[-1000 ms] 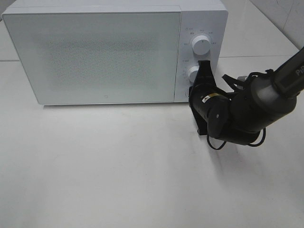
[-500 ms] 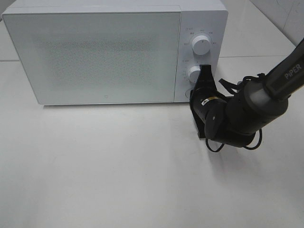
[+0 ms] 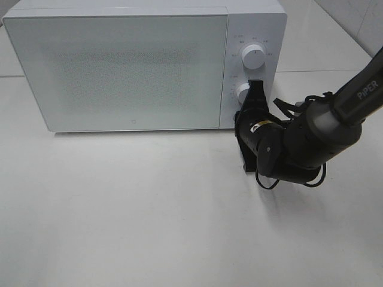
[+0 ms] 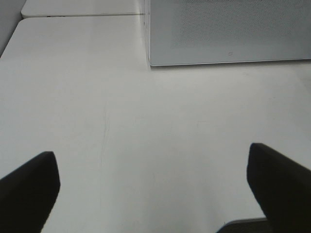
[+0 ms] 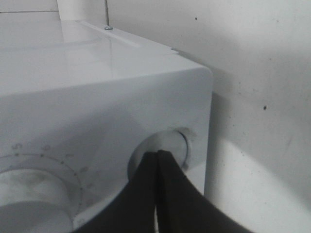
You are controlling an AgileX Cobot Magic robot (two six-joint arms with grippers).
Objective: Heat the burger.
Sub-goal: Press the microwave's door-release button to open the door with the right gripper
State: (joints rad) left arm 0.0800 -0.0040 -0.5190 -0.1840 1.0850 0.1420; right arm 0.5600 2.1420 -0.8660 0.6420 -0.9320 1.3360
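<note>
On the counter [image 3: 149, 215], toward its far edge: one white microwave [image 3: 143, 11], door [image 3: 119, 72] closed and frosted, contents not visible.
Burger: seen in no view, and none lies on the counter. Judged to sit inside, behind the closed door.
Control panel [image 3: 272, 30], right of the door: upper dial [image 3: 254, 57], lower dial [image 3: 242, 91], and a round button [image 5: 167, 143] recessed near the panel's lower outer corner.
Right hand [image 3: 255, 89]: fingers pressed together with nothing between them, pointed squarely at the panel. Tips are at the round button, just beside the lower dial; contact likely, not certain.
Left hand [image 4: 154, 194]: fingers spread wide, holding nothing, low over bare counter. It is well apart from the microwave and faces its door-side front corner.
Governing relation: the burger lies beyond the panel plane, toward the door side of the right hand. It is a round item with no long axis to match. The right hand is far nearer the controls, so the next input probably falls to it
</note>
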